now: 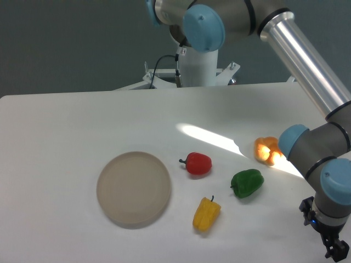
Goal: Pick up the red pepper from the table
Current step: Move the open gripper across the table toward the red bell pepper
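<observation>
The red pepper (198, 163) lies on the white table (66, 126) near the middle, its dark stem pointing left. It is small, glossy and rounded. My gripper (335, 250) hangs at the bottom right corner of the view, far to the right of the red pepper and below it in the picture. Its dark fingertips show just inside the frame, and the jaws stand open. Nothing shows in it.
A green pepper (247, 183) lies right of the red one and a yellow pepper (206, 213) lies below it. A round beige plate (134, 188) sits to the left. An orange object (266, 149) lies by the arm's elbow (312, 145), in a patch of sunlight.
</observation>
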You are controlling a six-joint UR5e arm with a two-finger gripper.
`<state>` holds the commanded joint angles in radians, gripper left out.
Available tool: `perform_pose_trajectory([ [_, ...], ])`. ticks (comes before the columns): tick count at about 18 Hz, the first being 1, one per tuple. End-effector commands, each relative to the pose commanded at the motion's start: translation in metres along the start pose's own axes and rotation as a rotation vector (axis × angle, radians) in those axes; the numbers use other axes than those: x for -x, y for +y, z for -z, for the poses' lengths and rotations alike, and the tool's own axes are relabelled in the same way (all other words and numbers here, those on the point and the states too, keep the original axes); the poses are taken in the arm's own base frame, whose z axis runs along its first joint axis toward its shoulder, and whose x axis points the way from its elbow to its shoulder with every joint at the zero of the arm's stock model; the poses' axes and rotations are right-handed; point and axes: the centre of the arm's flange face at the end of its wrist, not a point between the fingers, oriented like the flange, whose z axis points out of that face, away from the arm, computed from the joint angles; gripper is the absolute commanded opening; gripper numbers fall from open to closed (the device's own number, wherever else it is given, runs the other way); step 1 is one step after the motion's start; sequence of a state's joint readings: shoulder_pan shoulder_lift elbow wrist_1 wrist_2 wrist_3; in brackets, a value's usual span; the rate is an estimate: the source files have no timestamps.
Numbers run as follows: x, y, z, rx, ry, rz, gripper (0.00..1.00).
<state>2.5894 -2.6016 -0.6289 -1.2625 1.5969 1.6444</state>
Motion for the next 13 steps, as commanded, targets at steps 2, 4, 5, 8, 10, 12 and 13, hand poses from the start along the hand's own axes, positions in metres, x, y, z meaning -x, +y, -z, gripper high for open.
perform_pose_trajectory([
  [2,0.000,-0.003,0.001,-0.001,-0.002,-0.003,1.00],
  [4,-0.005,-0.007,0.005,-0.004,0.007,-0.008,1.00],
  [5,-0.007,-0.007,0.006,-0.006,0.013,-0.008,1.00],
  [8,-0.014,-0.011,0.016,-0.016,0.025,-0.010,1.00],
  [10,-0.028,-0.020,0.028,-0.021,0.043,-0.022,1.00],
  [12,-0.049,-0.027,0.046,-0.039,0.066,-0.040,1.00],
  [13,-0.060,-0.037,0.053,-0.045,0.077,-0.052,1.00],
])
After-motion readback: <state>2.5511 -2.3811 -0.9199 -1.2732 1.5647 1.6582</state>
